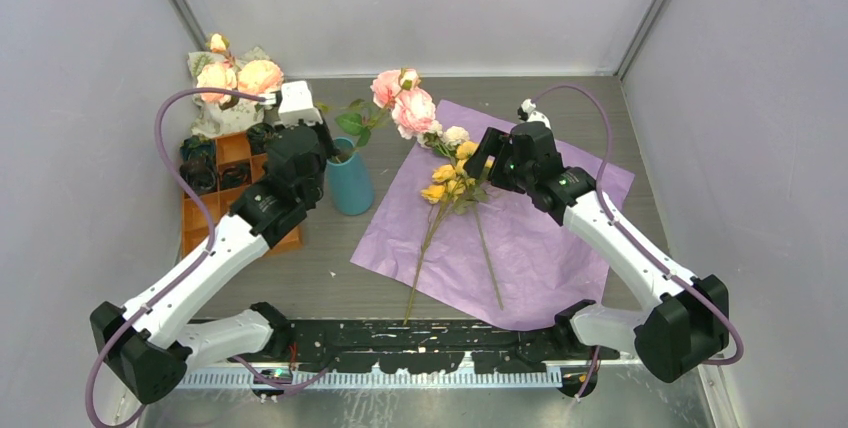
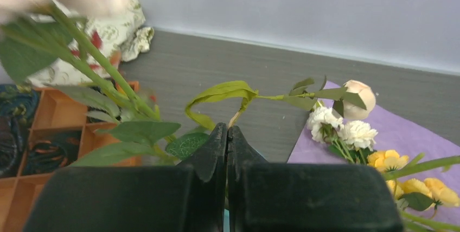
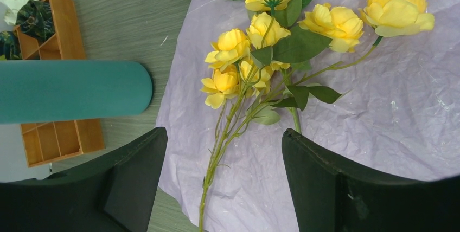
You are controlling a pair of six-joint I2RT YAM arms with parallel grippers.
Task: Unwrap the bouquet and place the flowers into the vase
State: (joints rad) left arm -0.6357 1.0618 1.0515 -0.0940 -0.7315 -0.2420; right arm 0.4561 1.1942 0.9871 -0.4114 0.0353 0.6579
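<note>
The teal vase [image 1: 350,186] [image 3: 76,91] stands left of the spread lilac paper [image 1: 540,238] [image 3: 401,107]. My left gripper [image 1: 328,146] [image 2: 228,129] hangs over the vase mouth, shut on the thin stem of the pink roses [image 1: 405,103], whose bud [image 2: 358,96] leans over the paper's corner. Peach roses [image 1: 238,78] lean left; their stems [image 2: 97,64] run down beside the gripper, lower ends hidden. Yellow flowers [image 1: 450,183] [image 3: 260,31] and small white ones [image 1: 455,135] [image 2: 342,129] lie on the paper. My right gripper [image 1: 490,158] [image 3: 222,134] hovers open above the yellow stems, holding nothing.
An orange compartment tray [image 1: 225,198] [image 3: 59,47] [image 2: 54,113] with dark bundles sits left of the vase. A cream printed cloth bag [image 1: 215,113] [image 2: 114,31] lies behind the tray near the back wall. Grey walls close in three sides.
</note>
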